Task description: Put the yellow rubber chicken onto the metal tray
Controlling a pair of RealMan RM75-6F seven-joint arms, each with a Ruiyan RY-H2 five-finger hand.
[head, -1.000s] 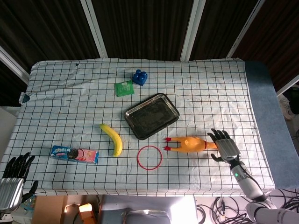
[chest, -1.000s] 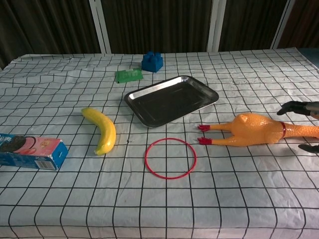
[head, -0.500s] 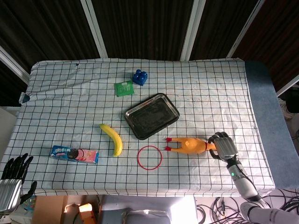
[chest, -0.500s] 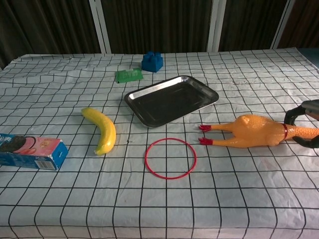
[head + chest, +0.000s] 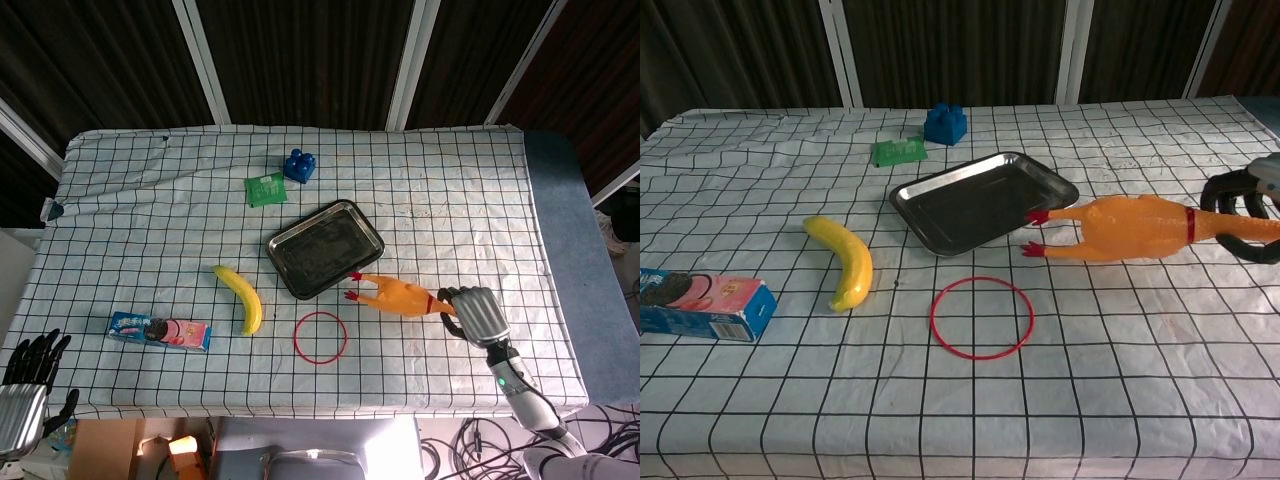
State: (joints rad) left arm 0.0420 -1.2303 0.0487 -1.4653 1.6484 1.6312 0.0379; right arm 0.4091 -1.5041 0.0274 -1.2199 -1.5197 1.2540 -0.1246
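Head view: right hand (image 5: 473, 312) grasps the chicken (image 5: 395, 294) at lower right, beside the tray (image 5: 285, 262); left hand (image 5: 25, 385) released, lower left.

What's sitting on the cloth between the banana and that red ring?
Nothing: between the banana and the red ring lies only bare checked tablecloth, as the chest view shows.

Even bright daylight, soft shadows, sharp focus, dark backdrop behind table (image 5: 150, 180).
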